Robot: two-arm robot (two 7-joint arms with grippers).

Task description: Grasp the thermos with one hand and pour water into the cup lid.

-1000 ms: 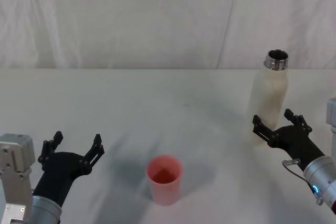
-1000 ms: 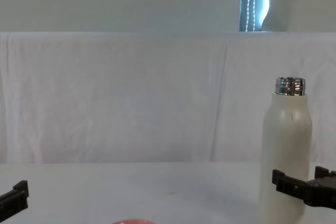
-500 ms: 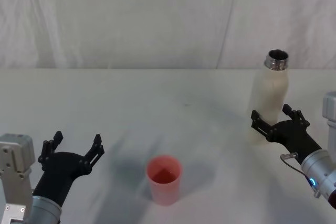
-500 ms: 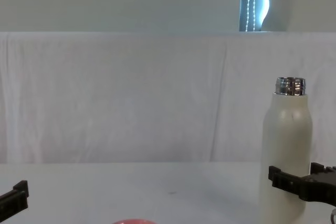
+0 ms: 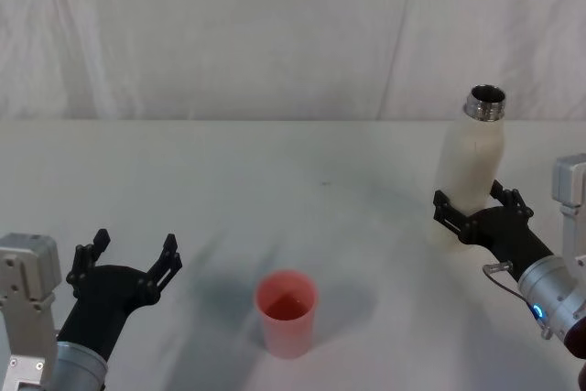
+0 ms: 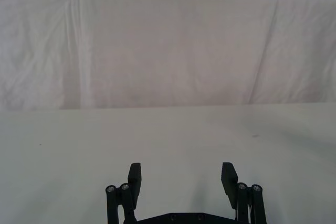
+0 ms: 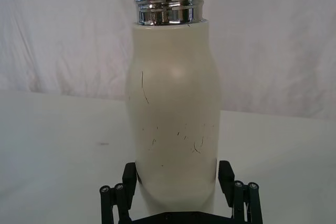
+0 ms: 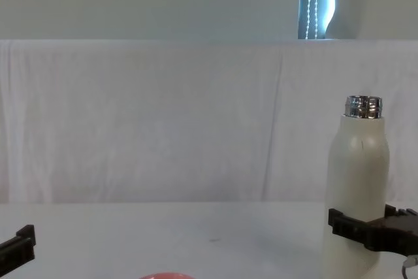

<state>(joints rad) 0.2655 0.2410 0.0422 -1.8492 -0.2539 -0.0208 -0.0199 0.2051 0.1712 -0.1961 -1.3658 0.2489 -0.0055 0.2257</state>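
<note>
Starting nearest the robot, the left gripper sits spread and idle on the bench; just to the right of it the cup lid stands upright (pink, mouth up), seemingly unfilled; farther right, the right gripper straddles the lower body of the thermos, its jaws spread to either side, not visibly clamped; the grasp looks unfinished; lifting, carrying and pouring remain.

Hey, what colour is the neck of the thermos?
Shiny silver steel, above a cream-white body; the thermos neck shows best in the right wrist view.
</note>
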